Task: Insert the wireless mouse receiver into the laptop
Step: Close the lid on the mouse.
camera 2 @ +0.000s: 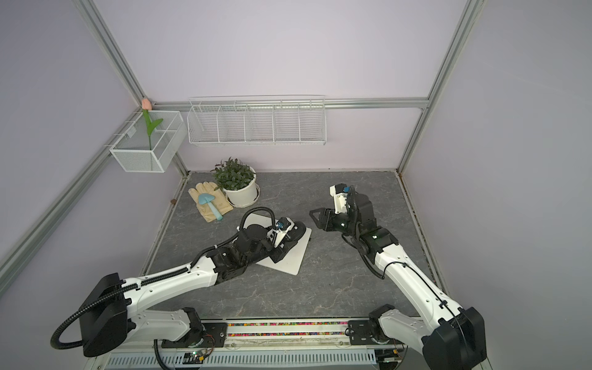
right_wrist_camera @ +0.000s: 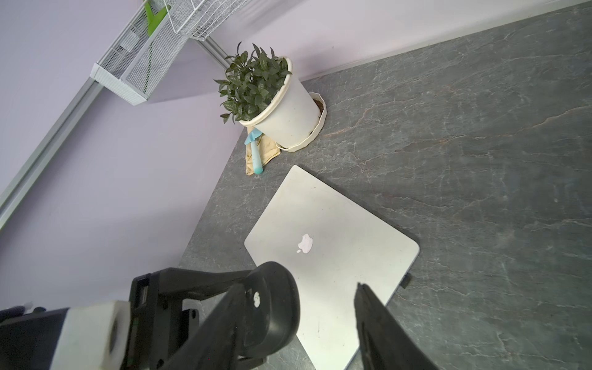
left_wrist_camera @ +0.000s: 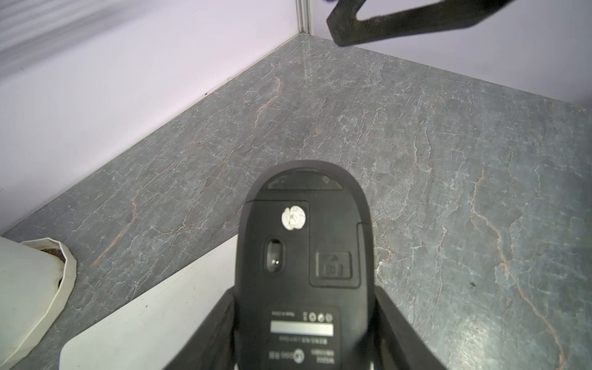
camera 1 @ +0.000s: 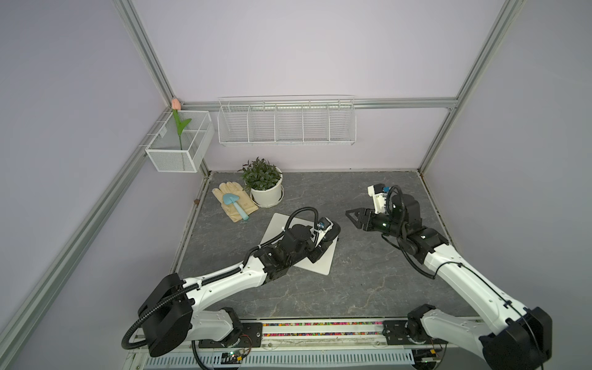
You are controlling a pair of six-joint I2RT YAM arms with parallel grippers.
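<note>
Left gripper (left_wrist_camera: 304,333) clamps black oval mouse (left_wrist_camera: 304,243) over silver laptop (right_wrist_camera: 336,217), dark USB stub (right_wrist_camera: 405,282) at its edge; right gripper (camera 1: 352,218) agape, empty

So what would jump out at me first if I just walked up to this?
Likely the left hand gripping a black computer mouse belly-up over the closed silver laptop in the middle of the grey table. Then the right hand, open, hovering beside the laptop, and the leafy potted plant at the table's far left corner.
</note>
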